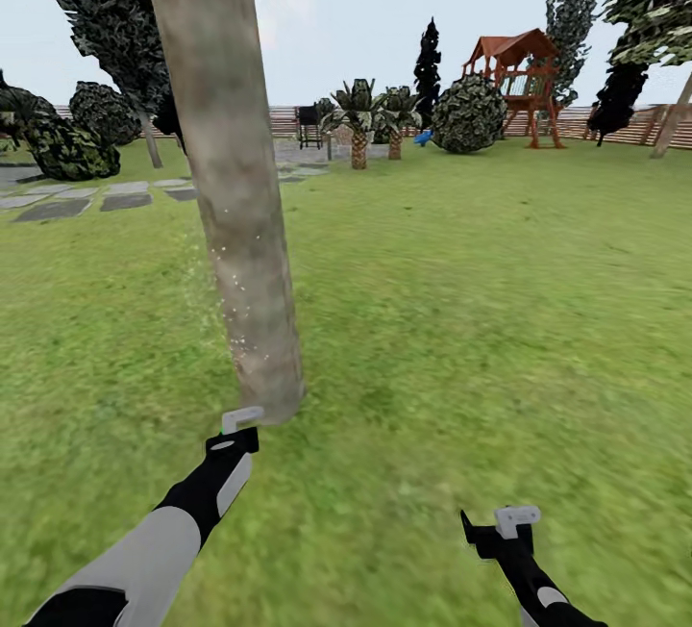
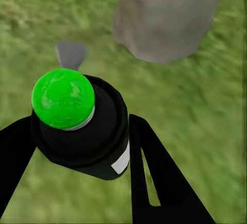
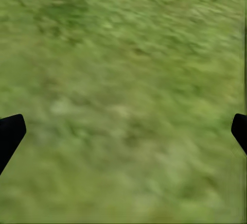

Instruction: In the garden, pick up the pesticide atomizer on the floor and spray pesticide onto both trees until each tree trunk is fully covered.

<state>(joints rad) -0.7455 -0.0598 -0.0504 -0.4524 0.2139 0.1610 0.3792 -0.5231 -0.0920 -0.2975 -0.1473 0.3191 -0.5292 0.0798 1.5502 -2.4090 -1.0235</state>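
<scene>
Here left claw (image 2: pixel 77 147) apparently clamps pesticide atomizer (image 2: pixel 82 126) beside tree trunk (image 1: pixel 231 213).

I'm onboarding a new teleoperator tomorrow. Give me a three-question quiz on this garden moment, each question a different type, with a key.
1. True or false: the left claw is shut on the atomizer.
2. Multiple choice: what lies under the right claw? A) paving stones B) grass C) the fence
3. Fill in: white specks of pesticide show against the ____ just ahead of the left claw.

Key:
1. True; the black fingers flank the bottle on both sides in the left wrist view.
2. B; its fingers stand wide apart over grass, holding nothing.
3. trunk.
</scene>
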